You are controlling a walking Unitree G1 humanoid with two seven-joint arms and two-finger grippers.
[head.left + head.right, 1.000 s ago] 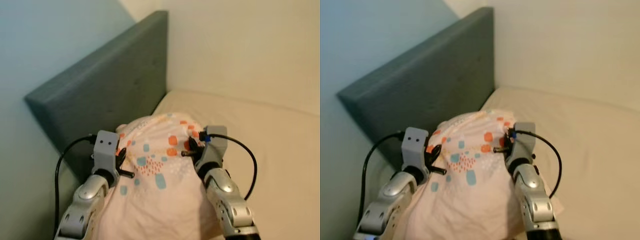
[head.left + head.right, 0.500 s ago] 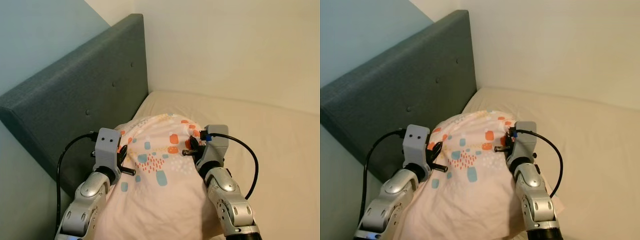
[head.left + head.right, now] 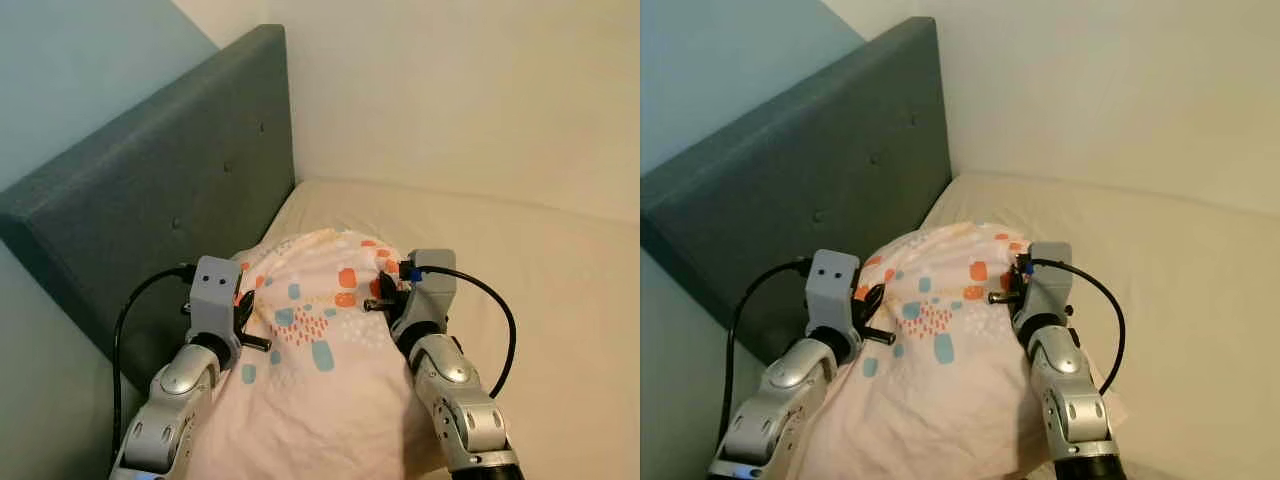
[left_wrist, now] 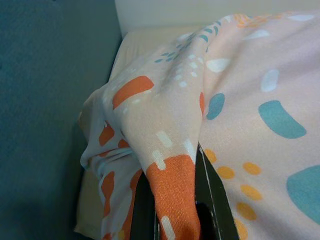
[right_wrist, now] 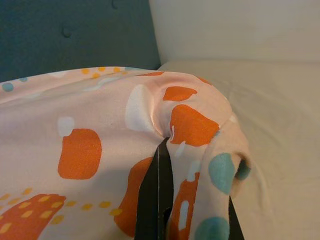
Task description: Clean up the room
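- Holding a patterned pillow (image 3: 320, 360) between them, the robot's two silver arms reach out over a bed, the pillow raised in front of the camera and close to the head end.
- The left gripper (image 3: 240, 305) pinches the pillow's left edge; in the left wrist view its black fingers (image 4: 212, 200) are closed tight on a fold of the fabric, an orange patch caught between them.
- The right gripper (image 3: 385, 290) clamps the pillow's right edge; in the right wrist view its fingers (image 5: 155, 200) are apart with a fold of the pink cloth held between them.
- The pillow is pale pink, printed with orange blocks, teal patches and small dots, and its far end bulges upward between the two grippers.
- A dark teal upholstered headboard (image 3: 170, 190) with button tufts runs along the robot's left, just beside the pillow's left edge.
- A cream mattress (image 3: 540, 270) spreads ahead and to the right, lying below the pillow.
- An off-white wall (image 3: 470, 90) rises behind the mattress and meets the headboard at the far corner.
- A black cable (image 3: 500, 320) loops off the right wrist, and another cable (image 3: 125, 330) curves off the left wrist.
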